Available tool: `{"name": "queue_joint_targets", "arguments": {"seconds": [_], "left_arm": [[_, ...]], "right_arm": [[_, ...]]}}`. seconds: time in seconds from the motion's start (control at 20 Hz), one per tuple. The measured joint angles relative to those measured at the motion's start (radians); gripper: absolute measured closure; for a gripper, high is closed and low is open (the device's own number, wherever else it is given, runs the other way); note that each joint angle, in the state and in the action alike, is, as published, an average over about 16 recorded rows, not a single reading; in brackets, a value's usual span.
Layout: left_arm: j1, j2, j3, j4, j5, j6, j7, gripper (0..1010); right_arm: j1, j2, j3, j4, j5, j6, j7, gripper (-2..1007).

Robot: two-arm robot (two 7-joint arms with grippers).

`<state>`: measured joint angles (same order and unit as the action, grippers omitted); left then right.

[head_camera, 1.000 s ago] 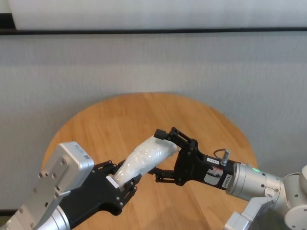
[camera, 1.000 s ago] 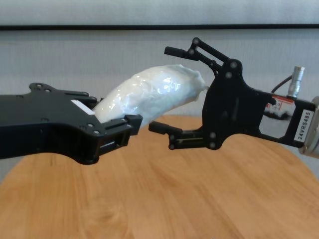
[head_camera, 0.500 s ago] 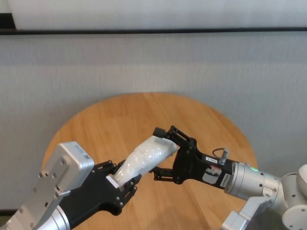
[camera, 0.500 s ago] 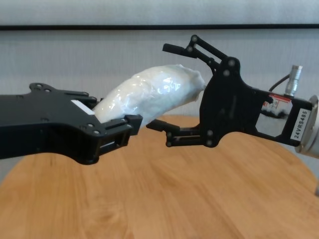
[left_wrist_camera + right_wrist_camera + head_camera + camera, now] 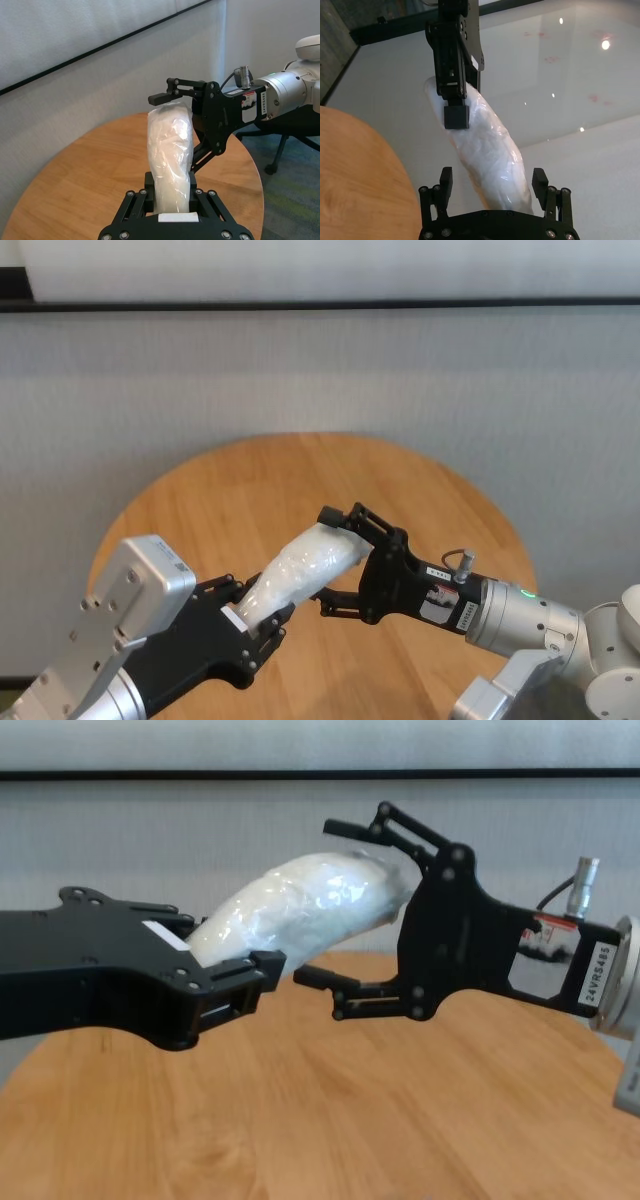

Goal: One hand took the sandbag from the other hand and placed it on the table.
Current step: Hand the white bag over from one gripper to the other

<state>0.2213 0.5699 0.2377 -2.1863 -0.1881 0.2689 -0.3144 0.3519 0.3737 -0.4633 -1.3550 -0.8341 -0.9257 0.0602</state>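
Jaws of right gripper point(image 5: 335, 910), wide open, are around the sandbag point(image 5: 300, 910) that left gripper point(image 5: 225, 985) clamps

Head above, chest low, wrists close.

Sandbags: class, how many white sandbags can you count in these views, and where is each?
1. The sandbag is held above the table, clamped at one end by the left gripper; its free end lies between the right gripper's open fingers. None seems hidden.
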Motion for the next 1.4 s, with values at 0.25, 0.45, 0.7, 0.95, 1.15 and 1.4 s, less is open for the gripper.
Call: {"name": "queue_joint_targets", "arguments": {"seconds": [0.25,0.45,0.7,0.95,1.15,1.4], "left_arm": [[0.0,0.0,0.0,0.0,0.0,0.0,0.0,627],[0.0,0.0,0.0,0.0,0.0,0.0,0.0,627],[0.0,0.0,0.0,0.0,0.0,0.0,0.0,627],[0.0,0.0,0.0,0.0,0.0,0.0,0.0,627],[0.0,0.0,0.0,0.0,0.0,0.0,0.0,627],[0.0,0.0,0.0,0.0,0.0,0.0,0.0,627]], "right_arm": [[-0.001,0.002,-0.003,-0.003,0.007,0.01,0.004,5],[-0.002,0.003,-0.003,-0.004,0.009,0.011,0.003,5],[-0.002,0.002,-0.003,-0.001,0.004,0.006,-0.001,5],[-0.001,0.001,-0.003,0.0,0.002,0.003,-0.003,5],[-0.001,0.001,-0.002,0.001,0.0,0.002,-0.004,10],[-0.001,0.001,-0.002,0.001,-0.001,0.001,-0.005,55]]}}
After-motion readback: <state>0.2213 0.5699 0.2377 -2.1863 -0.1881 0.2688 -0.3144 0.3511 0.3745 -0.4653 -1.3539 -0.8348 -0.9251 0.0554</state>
